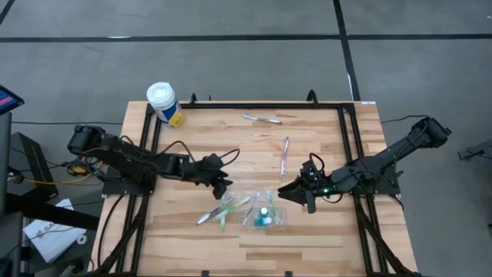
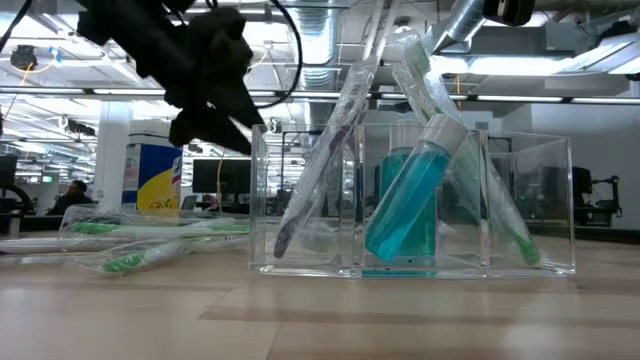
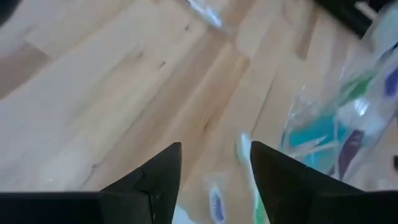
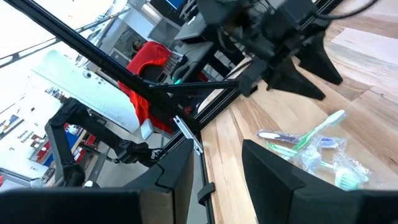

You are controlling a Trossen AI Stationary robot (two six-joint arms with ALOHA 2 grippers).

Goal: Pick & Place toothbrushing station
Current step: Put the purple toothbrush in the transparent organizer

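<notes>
The clear plastic holder [image 1: 265, 216] stands on its base near the table's front middle. In it lean two teal-blue tubes [image 2: 408, 205] and two wrapped toothbrushes [image 2: 335, 130]. Several more wrapped green, purple and white toothbrushes [image 1: 224, 208] lie flat on the table just left of it. My left gripper [image 1: 223, 183] is open and hovers above these loose brushes, which show below its fingers in the left wrist view [image 3: 214, 202]. My right gripper [image 1: 298, 192] is open and empty, just right of the holder.
A white-capped canister with a yellow label [image 1: 164, 104] stands at the far left corner. Two loose toothbrushes lie farther back, one near the far edge [image 1: 262, 118] and one at mid-table [image 1: 285, 155]. A black frame [image 1: 231, 106] runs around the table's edges.
</notes>
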